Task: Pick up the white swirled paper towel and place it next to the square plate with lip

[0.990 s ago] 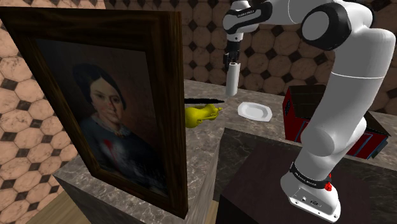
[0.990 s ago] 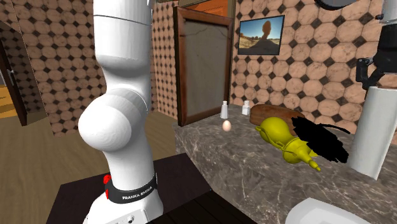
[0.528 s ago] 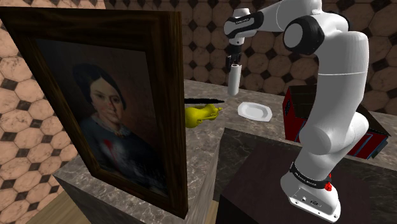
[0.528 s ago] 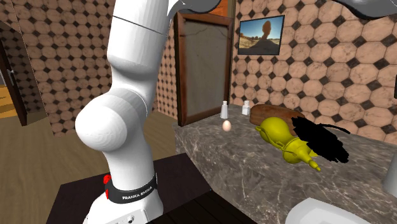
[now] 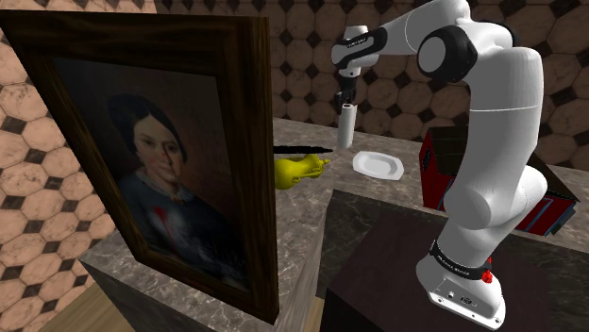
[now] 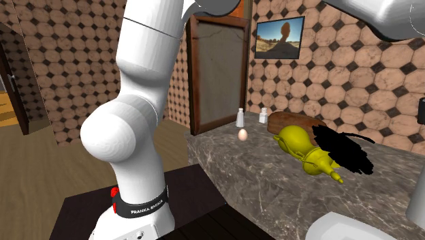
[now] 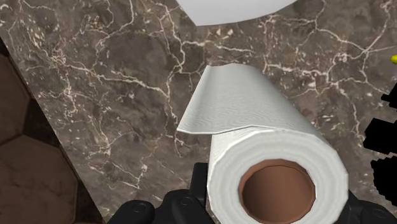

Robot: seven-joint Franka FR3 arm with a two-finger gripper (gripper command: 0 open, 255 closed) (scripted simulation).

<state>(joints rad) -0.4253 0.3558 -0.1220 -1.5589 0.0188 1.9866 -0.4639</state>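
The white paper towel roll (image 5: 345, 128) hangs upright over the marble counter, with my black gripper (image 5: 346, 103) shut on its top end. In the wrist view the roll (image 7: 267, 153) shows its brown core and a loose sheet flap, clasped by my gripper (image 7: 275, 205) with a black finger (image 7: 198, 191) at its side. The white square plate (image 5: 378, 165) lies on the counter just to the shoulder view's right of the roll. Its pale edge (image 7: 232, 9) lies beyond the roll. At the second exterior view's right edge shows a strip of the roll (image 6: 417, 203), above the plate (image 6: 346, 229).
A yellow gourd-shaped thing (image 5: 300, 170) and a black blotch (image 6: 344, 151) lie on the counter (image 5: 311, 245) to the shoulder view's left of the roll. A big framed portrait (image 5: 160, 160) stands near the camera. A red box (image 5: 451, 172) sits to the shoulder view's right of the plate. An egg (image 6: 242, 135) and shakers (image 6: 240, 118) stand farther along.
The arm has carried the roll toward the plate and a little lower; in the second exterior view the roll slid to the right edge. The grip has stayed shut.
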